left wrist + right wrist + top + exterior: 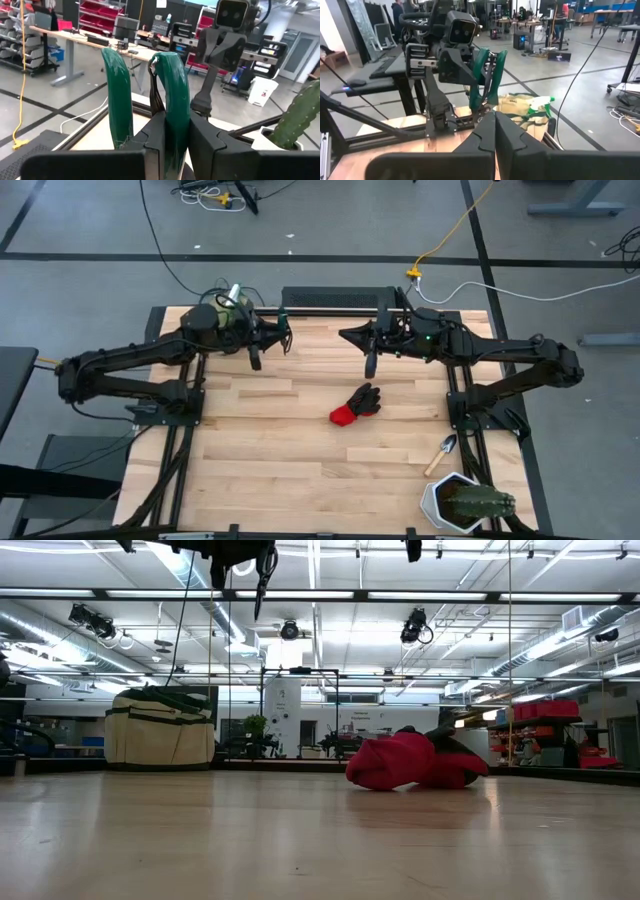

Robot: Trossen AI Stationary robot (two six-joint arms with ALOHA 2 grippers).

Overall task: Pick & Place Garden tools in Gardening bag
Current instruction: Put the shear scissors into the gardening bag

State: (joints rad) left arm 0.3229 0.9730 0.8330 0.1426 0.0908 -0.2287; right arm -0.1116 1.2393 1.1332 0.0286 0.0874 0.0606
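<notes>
Two dark arms reach in over the far half of the wooden table (300, 460), their wrists raised above it. The left gripper (255, 358) hangs beside the gardening bag (226, 320), which sits at the far left corner of the table. Its fingers (205, 142) are clamped on the green handles of the pruning shears (170, 95), which stand up between them in the left wrist view. The right wrist view shows the same green handles gripped in the other arm, with the beige bag and a green spray bottle (540, 104) tucked into it just behind. The right gripper (371, 365) hovers a short way from the left one, over the far middle of the table, its fingers (512, 136) pressed together with nothing between them. The red-and-black glove (357, 403) lies on the table near the middle, nearer to the right gripper than to the left and touching neither. One wooden-handled trowel (441, 454) lies near the right edge, just beside the white pot with a cactus (465, 502) at the near right corner.
</notes>
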